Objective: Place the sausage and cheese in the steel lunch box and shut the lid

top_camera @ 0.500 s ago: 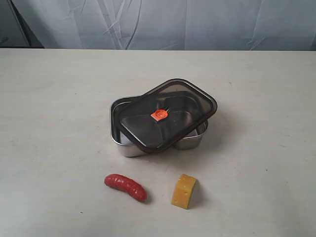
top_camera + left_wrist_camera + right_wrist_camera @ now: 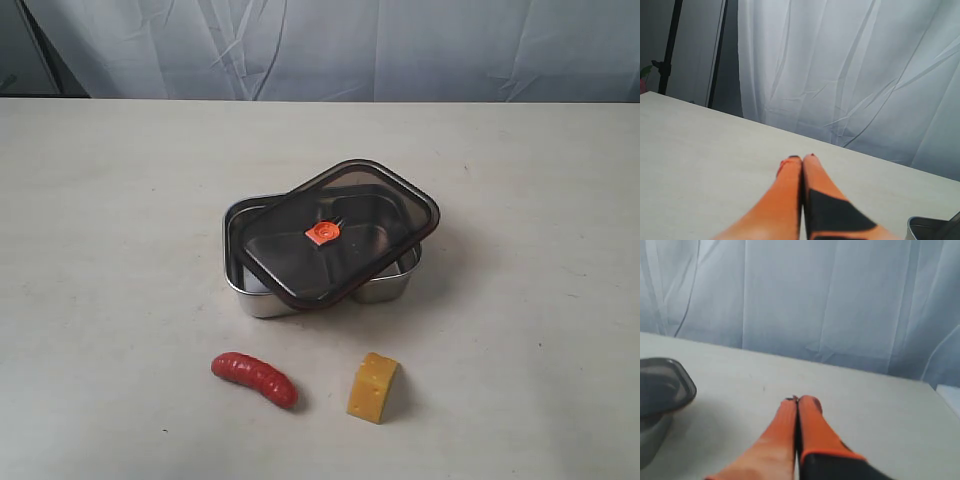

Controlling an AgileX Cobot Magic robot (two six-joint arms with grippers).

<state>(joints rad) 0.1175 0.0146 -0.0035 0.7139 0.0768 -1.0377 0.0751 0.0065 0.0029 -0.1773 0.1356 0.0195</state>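
We count one glossy red ridged toy sausage, one yellow-orange toy cheese wedge with holes, one shiny rectangular steel lunch box and one dark translucent plastic lid with a round orange valve. The left end effector and the right end effector each have their orange fingers pressed together, pinching nothing, over the pale tabletop. The lid lies skewed and tilted across the box, covering most of it. Sausage and cheese lie near the box, apart from it and from each other. A pale curtain hangs behind.
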